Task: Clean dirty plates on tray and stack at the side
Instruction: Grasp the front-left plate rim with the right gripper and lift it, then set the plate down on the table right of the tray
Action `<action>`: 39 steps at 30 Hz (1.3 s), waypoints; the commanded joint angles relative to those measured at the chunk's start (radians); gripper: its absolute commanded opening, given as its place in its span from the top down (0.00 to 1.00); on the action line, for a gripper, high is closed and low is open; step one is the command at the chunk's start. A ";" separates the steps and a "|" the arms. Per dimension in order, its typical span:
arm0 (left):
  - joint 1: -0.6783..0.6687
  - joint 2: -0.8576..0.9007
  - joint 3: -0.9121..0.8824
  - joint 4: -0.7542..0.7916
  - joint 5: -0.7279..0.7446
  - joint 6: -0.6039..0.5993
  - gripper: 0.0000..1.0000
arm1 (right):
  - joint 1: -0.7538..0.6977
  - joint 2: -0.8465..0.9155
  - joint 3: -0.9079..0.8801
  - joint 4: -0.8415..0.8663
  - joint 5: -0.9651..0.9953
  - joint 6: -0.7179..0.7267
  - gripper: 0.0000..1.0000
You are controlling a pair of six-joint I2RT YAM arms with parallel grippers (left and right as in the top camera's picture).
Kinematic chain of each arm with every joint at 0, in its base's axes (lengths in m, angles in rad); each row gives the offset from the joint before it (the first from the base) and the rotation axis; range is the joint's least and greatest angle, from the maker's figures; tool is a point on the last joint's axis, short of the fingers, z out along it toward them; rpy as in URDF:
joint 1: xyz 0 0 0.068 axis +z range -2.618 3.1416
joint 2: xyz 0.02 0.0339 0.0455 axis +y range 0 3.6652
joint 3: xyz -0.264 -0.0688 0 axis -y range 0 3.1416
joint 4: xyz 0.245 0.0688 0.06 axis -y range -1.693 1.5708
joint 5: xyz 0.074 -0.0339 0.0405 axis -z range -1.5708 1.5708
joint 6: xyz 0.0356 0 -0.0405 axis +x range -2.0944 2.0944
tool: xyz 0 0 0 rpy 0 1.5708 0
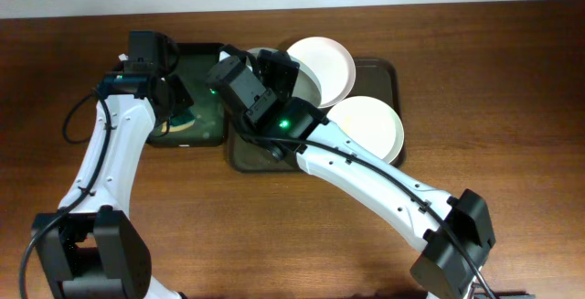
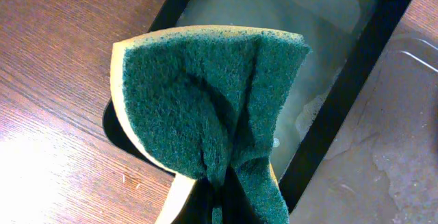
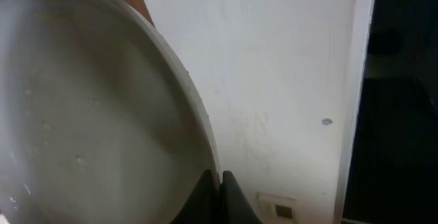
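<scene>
The dark brown tray (image 1: 382,72) holds two white plates, one at the back (image 1: 331,61) and one at the right (image 1: 370,125). My right gripper (image 1: 274,75) is shut on the rim of a third plate (image 1: 309,87) and holds it tilted over the tray's left part. In the right wrist view the fingers (image 3: 220,177) pinch that plate's rim (image 3: 89,114). My left gripper (image 1: 175,107) is shut on a green and yellow sponge (image 2: 205,94) over the near edge of the black-green bin (image 2: 383,18). The fingers (image 2: 219,210) show above the sponge.
The black-green bin (image 1: 196,89) holds soapy water and stands just left of the tray. The tray's wet surface shows in the left wrist view (image 2: 390,162). Bare wooden table (image 1: 494,80) lies to the right and in front.
</scene>
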 commanded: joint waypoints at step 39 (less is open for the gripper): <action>0.002 0.018 -0.006 0.006 0.019 0.017 1.00 | -1.170 0.177 -0.031 -0.234 -0.990 0.916 0.96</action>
